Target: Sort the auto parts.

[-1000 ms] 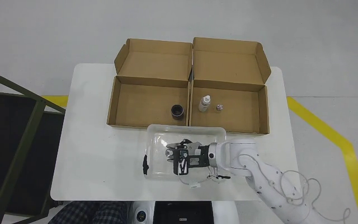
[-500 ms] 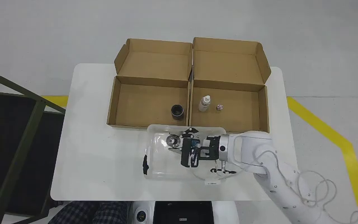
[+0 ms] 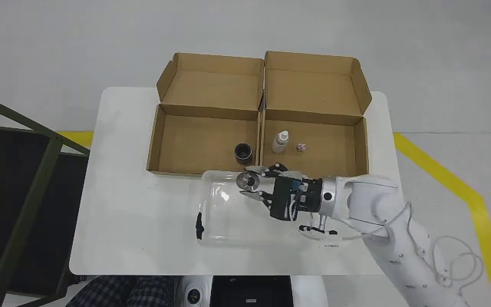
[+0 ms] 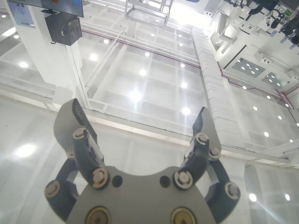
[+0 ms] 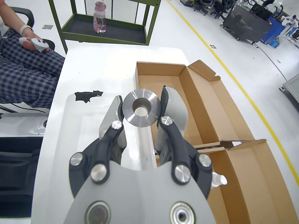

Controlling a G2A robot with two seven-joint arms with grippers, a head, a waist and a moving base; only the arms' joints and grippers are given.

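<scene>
On the left arm, the gripper points up at the ceiling; its jaws stand wide apart and hold nothing. Beside the table's left edge stands a green cart. Near the table's front edge lies a clear tray, with a strip of black tape on its left rim. Behind the tray two open cardboard boxes stand side by side, touching, with their lids folded back. The left box holds one black ring, which lies near its front right corner. The right gripper reaches in from the right, over the tray's far rim, just in front of the seam between the two boxes. Its fingers are closed part-way on a metal bushing and grip it on two opposite sides of its outer wall. The bushing is a silver disc with a round bore through its middle; the wrist view looks straight at its flat face. It hangs above the tray, just beside the left box's front wall and apart from the black ring. The right box holds a white bottle, which stands upright near the left wall, and a small part just to the right of the bottle. The small part is too small to identify.
</scene>
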